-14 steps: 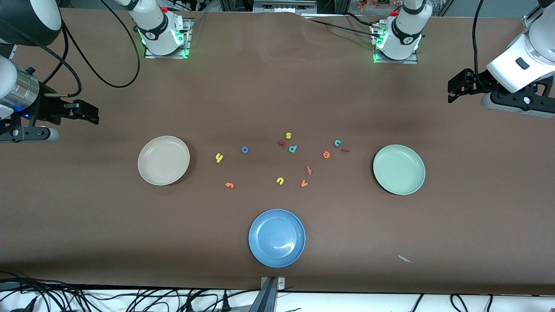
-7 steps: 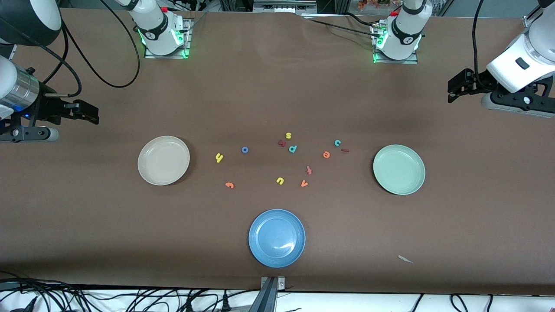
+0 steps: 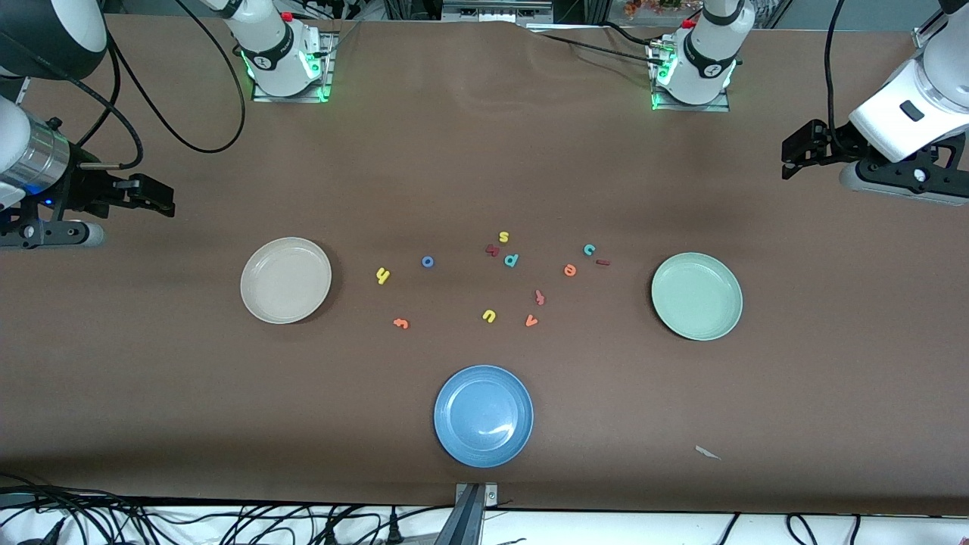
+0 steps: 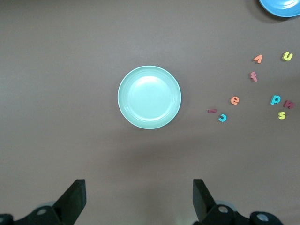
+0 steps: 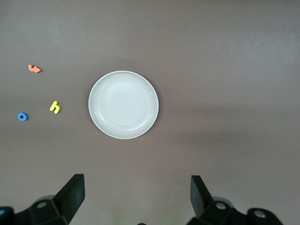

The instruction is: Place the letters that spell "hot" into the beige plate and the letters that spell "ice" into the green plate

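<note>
A wide table (image 3: 484,174) covered in plain brown sheeting fills the scene, with the two arm bases bolted along its top edge, green lights glowing at their feet, and a tangle of black cables lying off the edge nearest the front camera. The beige plate (image 3: 285,280) sits toward the right arm's end, the green plate (image 3: 696,296) toward the left arm's end, and a blue plate (image 3: 483,415) lies between them, nearer the camera. All three plates hold nothing. The letters are scattered between the beige and green plates: the yellow "h" (image 3: 382,275), blue "o" (image 3: 428,262) and orange "t" (image 3: 401,323) lie closer to the beige plate, while the teal "c" (image 3: 589,249), orange "e" (image 3: 569,269) and dark red "i" (image 3: 602,263) cluster closer to the green plate. The remaining letters sit mid-table, and the small dark red ones are hard to read. The right gripper (image 3: 155,198) hangs at the right arm's end of the table, jaws spread wide and holding nothing, well apart from the beige plate. The left gripper (image 3: 799,151) waits likewise at the left arm's end, fingers (image 4: 72,201) apart and bare, well clear of the green plate.
</note>
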